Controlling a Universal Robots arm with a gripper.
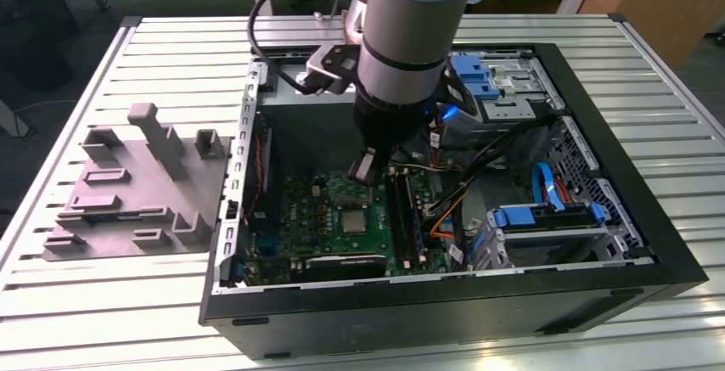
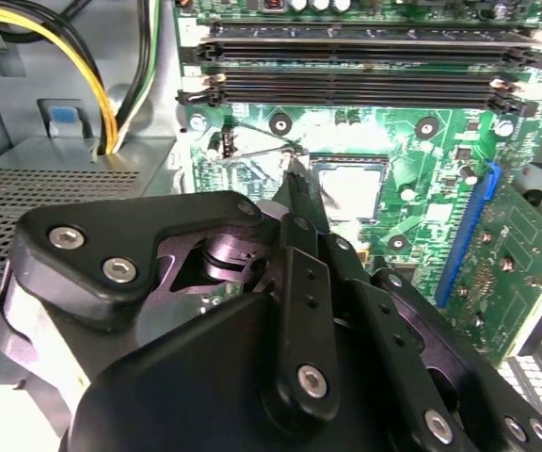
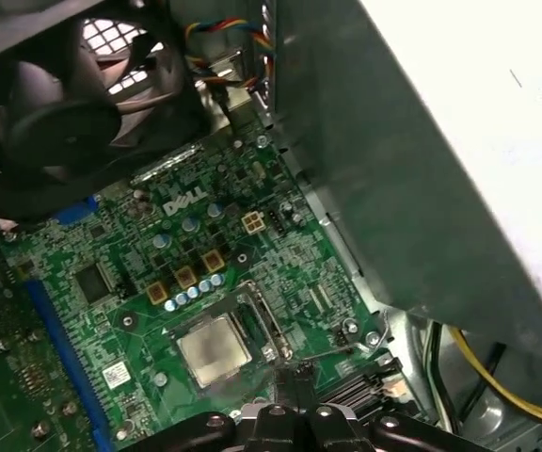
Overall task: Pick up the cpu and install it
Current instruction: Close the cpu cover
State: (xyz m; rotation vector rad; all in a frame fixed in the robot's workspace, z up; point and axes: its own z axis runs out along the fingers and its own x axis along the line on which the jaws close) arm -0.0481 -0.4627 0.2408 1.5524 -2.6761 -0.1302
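Note:
The cpu [image 1: 355, 221], a small square chip with a pale silvery top, lies flat in its socket on the green motherboard [image 1: 328, 210] inside the open computer case. It also shows in the second wrist view as the cpu [image 2: 351, 188] and in the first wrist view as the cpu [image 3: 213, 350]. My gripper [image 1: 365, 171] hangs over the board just beside the socket's edge. Its black fingers [image 2: 299, 202] meet in a narrow tip, shut with nothing between them. The gripper's tip [image 3: 294, 374] stands next to the socket's thin wire lever [image 2: 252, 151]; I cannot tell whether they touch.
A grey moulded tray [image 1: 136, 193] with raised blocks lies on the slatted table at the exterior view's left. Around the socket stand memory slots [image 2: 346, 71], a black fan [image 3: 73, 113], yellow cables [image 2: 92, 66] and drive cages with blue clips [image 1: 544, 218].

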